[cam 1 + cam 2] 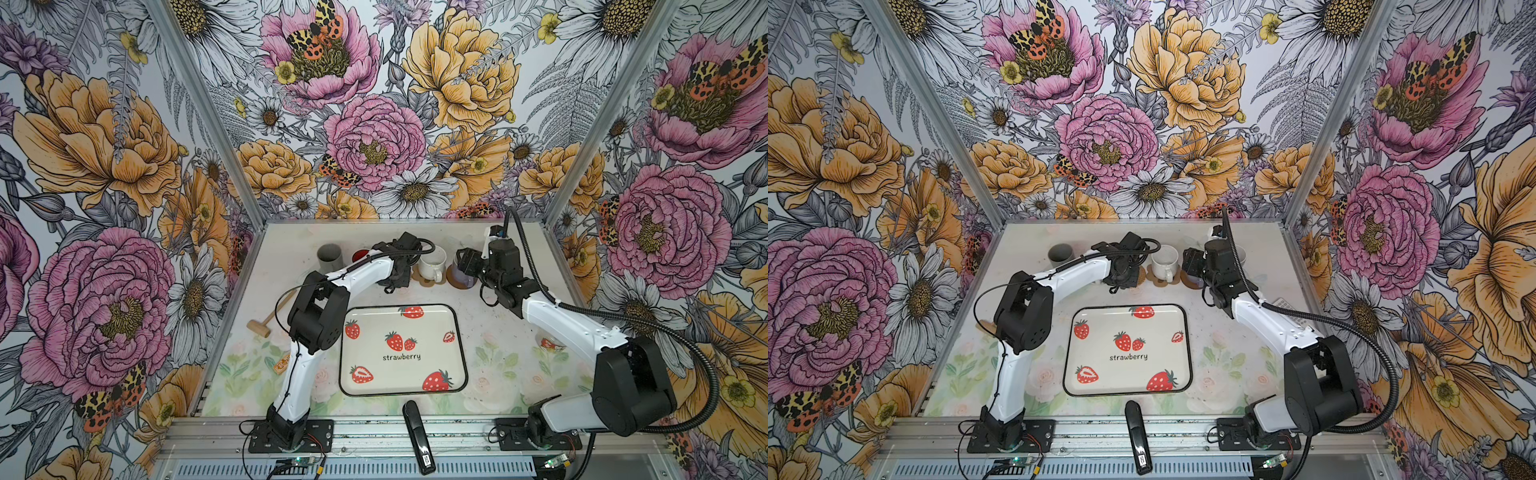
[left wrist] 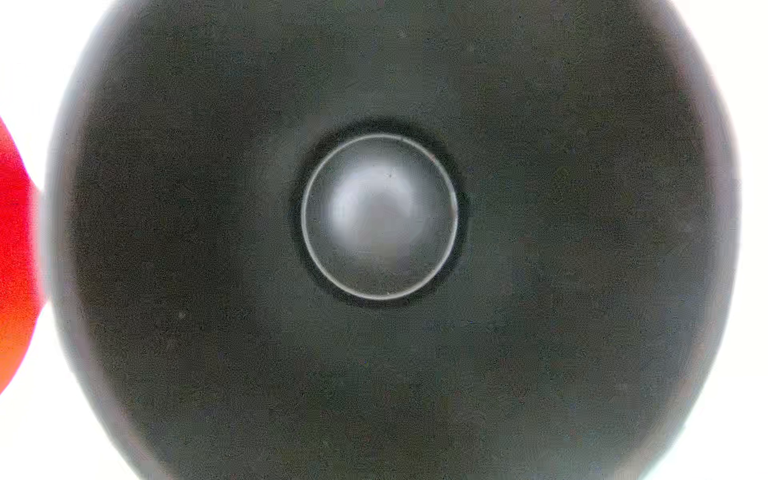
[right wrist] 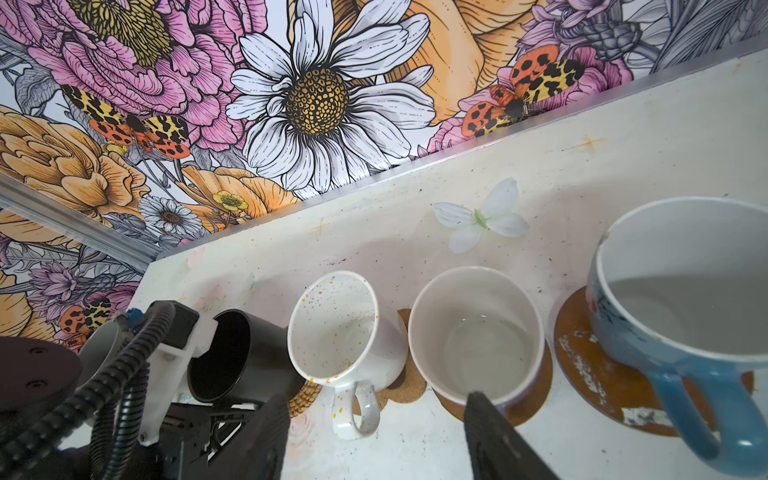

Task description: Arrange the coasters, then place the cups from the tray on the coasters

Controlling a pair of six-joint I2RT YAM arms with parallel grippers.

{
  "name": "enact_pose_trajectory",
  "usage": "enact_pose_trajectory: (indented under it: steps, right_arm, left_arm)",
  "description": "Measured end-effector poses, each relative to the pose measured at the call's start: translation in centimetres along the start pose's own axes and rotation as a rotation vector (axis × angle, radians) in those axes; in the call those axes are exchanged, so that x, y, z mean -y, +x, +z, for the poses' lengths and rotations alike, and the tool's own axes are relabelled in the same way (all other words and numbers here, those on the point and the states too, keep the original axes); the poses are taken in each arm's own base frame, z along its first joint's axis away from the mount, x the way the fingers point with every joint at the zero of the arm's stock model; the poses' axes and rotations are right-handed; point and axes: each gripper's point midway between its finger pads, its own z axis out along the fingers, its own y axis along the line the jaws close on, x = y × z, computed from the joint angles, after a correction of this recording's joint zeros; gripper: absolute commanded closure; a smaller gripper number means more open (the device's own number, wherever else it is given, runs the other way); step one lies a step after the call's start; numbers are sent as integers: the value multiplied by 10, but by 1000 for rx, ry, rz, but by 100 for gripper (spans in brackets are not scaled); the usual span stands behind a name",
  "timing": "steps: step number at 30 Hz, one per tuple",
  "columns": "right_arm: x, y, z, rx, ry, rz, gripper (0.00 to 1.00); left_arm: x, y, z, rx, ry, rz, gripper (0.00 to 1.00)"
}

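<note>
The strawberry tray [image 1: 432,374] [image 1: 1121,382] lies bare in the middle. Cups stand in a row at the back. The grey cup [image 1: 329,257] and the red-inside cup [image 1: 360,253] are leftmost. My left gripper [image 1: 395,274] sits down on the black cup [image 3: 232,353], which rests on the rattan coaster [image 3: 305,399]; its wrist view looks straight into that cup [image 2: 582,249]. The white cup [image 3: 336,328] stands on the paw coaster [image 3: 409,386], the lavender cup [image 3: 478,340] and light blue cup [image 3: 681,299] on brown discs [image 3: 532,395]. My right gripper [image 3: 378,436] [image 1: 467,259] hangs open before the lavender cup.
A wooden mallet [image 1: 259,326] lies left of the tray. A black stapler-like bar [image 1: 417,436] rests on the front rail. A remote [image 1: 1283,307] lies by the right arm, and a white fabric flower [image 3: 482,220] lies behind the cups near the back wall.
</note>
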Motion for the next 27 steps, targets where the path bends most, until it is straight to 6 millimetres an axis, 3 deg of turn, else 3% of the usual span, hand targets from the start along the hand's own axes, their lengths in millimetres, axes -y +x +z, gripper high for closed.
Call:
enact_pose_trajectory:
  steps: [13,22,27]
  right_arm:
    - [2,-1,0,3,5,3,31]
    - [3,-1,0,2,5,3,31]
    - [3,-1,0,-1,8,3,31]
  left_arm:
    - [4,-11,-4,33,17,-6,54]
    - [5,-15,-8,51,24,-10,41]
    - [1,-25,-35,111,25,-17,39]
